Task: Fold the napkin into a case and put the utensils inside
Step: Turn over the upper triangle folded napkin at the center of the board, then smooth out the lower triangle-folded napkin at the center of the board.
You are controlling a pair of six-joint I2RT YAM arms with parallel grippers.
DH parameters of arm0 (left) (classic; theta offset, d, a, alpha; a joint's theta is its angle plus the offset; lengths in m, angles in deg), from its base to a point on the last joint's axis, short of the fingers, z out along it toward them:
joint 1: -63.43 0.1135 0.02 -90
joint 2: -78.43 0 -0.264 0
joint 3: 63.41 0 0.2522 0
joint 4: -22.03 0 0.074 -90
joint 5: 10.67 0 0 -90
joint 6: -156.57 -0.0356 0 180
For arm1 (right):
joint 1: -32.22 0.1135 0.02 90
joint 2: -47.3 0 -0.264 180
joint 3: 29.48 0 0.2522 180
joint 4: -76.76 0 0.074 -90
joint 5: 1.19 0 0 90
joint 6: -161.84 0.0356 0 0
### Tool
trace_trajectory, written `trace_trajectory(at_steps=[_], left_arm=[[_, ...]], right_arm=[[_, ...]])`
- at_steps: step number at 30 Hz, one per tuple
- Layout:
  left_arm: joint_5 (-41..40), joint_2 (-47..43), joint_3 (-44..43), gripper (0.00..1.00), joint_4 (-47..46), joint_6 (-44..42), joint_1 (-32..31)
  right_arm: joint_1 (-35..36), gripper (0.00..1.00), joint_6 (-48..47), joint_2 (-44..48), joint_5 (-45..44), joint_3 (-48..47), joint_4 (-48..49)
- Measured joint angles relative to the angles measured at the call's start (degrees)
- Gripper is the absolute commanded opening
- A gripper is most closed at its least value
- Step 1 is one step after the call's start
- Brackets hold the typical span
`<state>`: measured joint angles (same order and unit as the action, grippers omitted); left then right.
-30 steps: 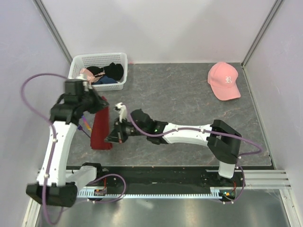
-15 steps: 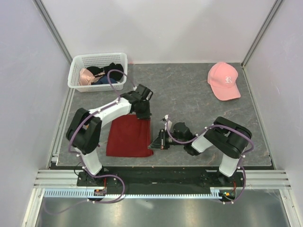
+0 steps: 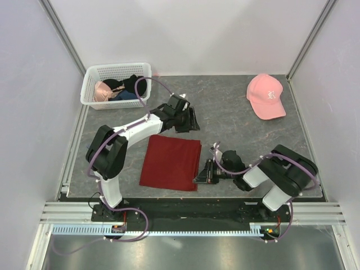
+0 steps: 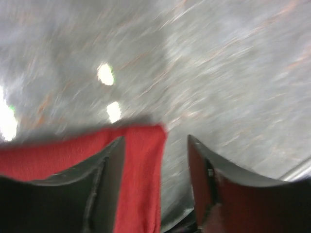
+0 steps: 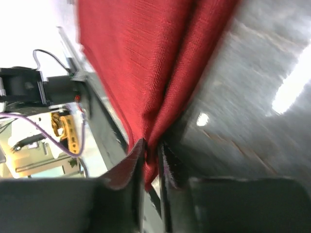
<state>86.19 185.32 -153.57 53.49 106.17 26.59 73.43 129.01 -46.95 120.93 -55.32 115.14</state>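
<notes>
Here, left gripper [image 3: 192, 120] gapes, right gripper [image 3: 197, 179] pinches the napkin [image 3: 170, 162], basket [image 3: 116, 66] and cap [image 3: 266, 95] well apart

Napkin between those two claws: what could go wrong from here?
1. The right claw pinches the napkin's near corner into a ridge; pulling away before releasing could drag or crumple the cloth.
2. The left claw stands open right over the far corner; lifting off, a finger might snag it and flip the edge.

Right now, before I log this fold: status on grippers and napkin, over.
Left gripper open over napkin, far corner. Right gripper shut on near corner. Napkin flat on table. Nothing in the way.
</notes>
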Motion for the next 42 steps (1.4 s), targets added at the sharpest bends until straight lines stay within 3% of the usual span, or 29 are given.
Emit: trace_trajectory(at_steps=[4, 7, 10, 15, 18, 21, 24, 28, 34, 38, 42], left_arm=[[3.8, -4.2, 0.0, 0.72, -1.6, -0.9, 1.0], [7.1, -11.7, 2.4, 0.71, -1.8, -2.4, 2.4], [10.9, -21.3, 7.3, 0.65, -1.6, -4.8, 4.5], [15.9, -30.5, 17.9, 0.64, -2.1, -7.0, 4.2], [15.8, -31.2, 25.9, 0.64, -2.7, -7.0, -1.1], [12.6, -30.9, 30.3, 0.65, -2.2, -6.9, -8.3], [8.8, -29.7, 30.6, 0.63, -3.0, -6.9, -14.6], [5.2, -26.4, 30.5, 0.51, -4.9, -6.7, -17.5], [3.1, -20.0, 30.5, 0.39, -6.3, -5.2, -19.3], [2.9, -18.4, 30.5, 0.31, -8.5, -3.8, -19.6], [3.3, -17.2, 30.6, 0.26, -11.1, -2.3, -19.9]], right_arm=[[-1.4, 0.64, -5.1, 10.2, -1.8, -2.5, -17.6], [-2.5, 0.7, -10.3, 16.9, -8.0, -8.3, -33.5], [-4.5, 0.71, -14.2, 17.8, -11.9, -14.7, -43.7], [-6.5, 0.62, -17.0, 11.5, -16.3, -22.3, -52.0], [-7.5, 0.52, -18.0, 7.7, -17.2, -26.3, -54.3], [-9.1, 0.52, -19.0, 3.7, -16.9, -29.8, -54.7], [-10.7, 0.52, -19.6, 2.7, -16.0, -30.6, -54.3], [-12.7, 0.5, -19.9, 1.4, -14.1, -31.4, -53.9], [-14.6, 0.46, -20.2, -2.3, -10.4, -33.0, -49.7], [-14.6, 0.35, -20.1, -4.0, -8.9, -33.3, -47.0], [-14.9, 0.31, -19.9, -5.9, -8.1, -34.1, -45.5]])
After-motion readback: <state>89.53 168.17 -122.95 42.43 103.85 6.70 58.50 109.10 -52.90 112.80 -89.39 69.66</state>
